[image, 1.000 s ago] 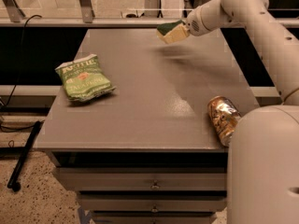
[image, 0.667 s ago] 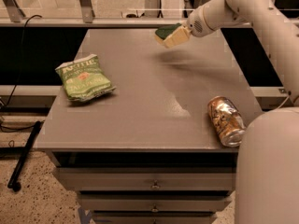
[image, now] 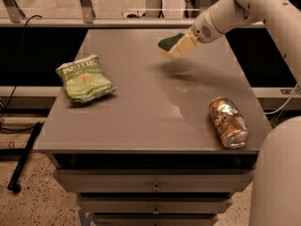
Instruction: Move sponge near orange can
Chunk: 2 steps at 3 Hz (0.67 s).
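The sponge (image: pixel 175 44), dark green on top over pale yellow foam, hangs above the far middle of the grey table (image: pixel 141 117). My gripper (image: pixel 186 42) is shut on the sponge, held at the end of the white arm that reaches in from the upper right. The orange can (image: pixel 228 121) lies on its side near the table's front right corner, silver end toward the front. The sponge is well behind and to the left of the can.
A green crinkled chip bag (image: pixel 84 78) lies on the table's left side. Drawers (image: pixel 155 187) sit under the table front. The robot's white body (image: pixel 277 178) fills the lower right. A black cable and pole lie on the floor at left.
My gripper has carried the sponge a little toward the front, at the same height over the table. The can and chip bag have not moved.
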Available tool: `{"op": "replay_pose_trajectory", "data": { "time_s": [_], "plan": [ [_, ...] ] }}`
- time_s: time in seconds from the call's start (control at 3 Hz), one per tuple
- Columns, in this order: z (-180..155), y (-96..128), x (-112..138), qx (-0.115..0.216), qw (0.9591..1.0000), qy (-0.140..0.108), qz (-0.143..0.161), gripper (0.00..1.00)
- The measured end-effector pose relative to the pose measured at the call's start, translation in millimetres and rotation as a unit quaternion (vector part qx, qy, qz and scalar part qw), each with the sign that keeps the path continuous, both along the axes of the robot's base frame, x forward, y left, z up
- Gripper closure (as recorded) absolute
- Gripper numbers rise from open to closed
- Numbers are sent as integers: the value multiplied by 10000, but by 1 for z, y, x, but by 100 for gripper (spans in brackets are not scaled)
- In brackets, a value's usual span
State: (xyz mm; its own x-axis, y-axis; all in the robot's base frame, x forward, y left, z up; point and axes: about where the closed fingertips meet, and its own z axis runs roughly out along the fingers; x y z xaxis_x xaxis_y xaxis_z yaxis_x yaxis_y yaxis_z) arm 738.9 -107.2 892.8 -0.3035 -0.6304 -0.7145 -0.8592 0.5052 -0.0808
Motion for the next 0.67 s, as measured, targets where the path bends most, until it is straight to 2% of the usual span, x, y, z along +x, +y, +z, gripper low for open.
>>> {"op": "replay_pose_trajectory", "data": {
  "time_s": [0.33, 0.67],
  "plan": [
    [-4, -4, -22, -92, 9997, 203, 75, 100],
    [-5, -4, -22, -91, 9997, 211, 78, 100]
  ]
}}
